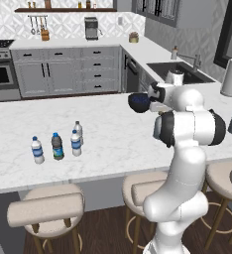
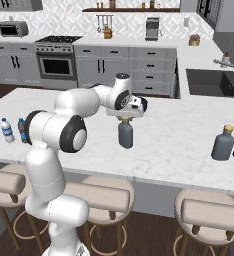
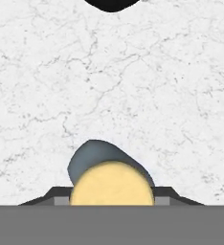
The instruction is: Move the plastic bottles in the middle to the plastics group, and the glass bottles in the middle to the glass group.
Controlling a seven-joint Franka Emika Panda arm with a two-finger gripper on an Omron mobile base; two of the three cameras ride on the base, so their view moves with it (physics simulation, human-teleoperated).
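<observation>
Your end effector [image 2: 125, 118] has closed on the neck of the grey-teal glass bottle [image 2: 125, 135] mid-desk, at 9 o'clock from the dark glass-group bottle [image 2: 223, 143]; treat it as heavy, slick, breakable

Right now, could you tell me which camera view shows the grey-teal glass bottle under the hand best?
The right base view: the glass bottle stands in full side profile on the counter, its tan cap just beneath the hand. The hand view gives a top-down look at cap and shoulder. In the left base view the arm hides it.
</observation>
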